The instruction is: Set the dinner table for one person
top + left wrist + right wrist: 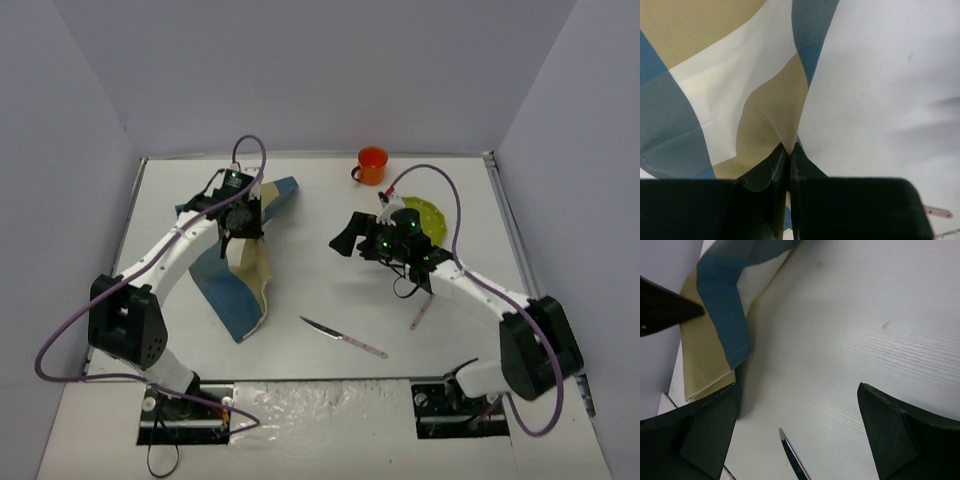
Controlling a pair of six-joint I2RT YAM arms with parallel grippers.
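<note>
Top external: dinner table point(330, 200) spreads under both arms; rigid, smooth, prob. slick, not sth to grab. Walls on 3 sides, bare room betw. the grippers. Placemat point(235, 295), limp & light, drapes beneath left gripper point(239, 234), clenched on a fold; an edge suits better. Right gripper point(350, 238) gapes, unladen; knife point(343, 337) lies base-side of it.

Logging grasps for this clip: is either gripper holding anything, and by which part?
The left gripper is shut on a pinched-up tan fold of the placemat. The right gripper is open, holding nothing.
</note>
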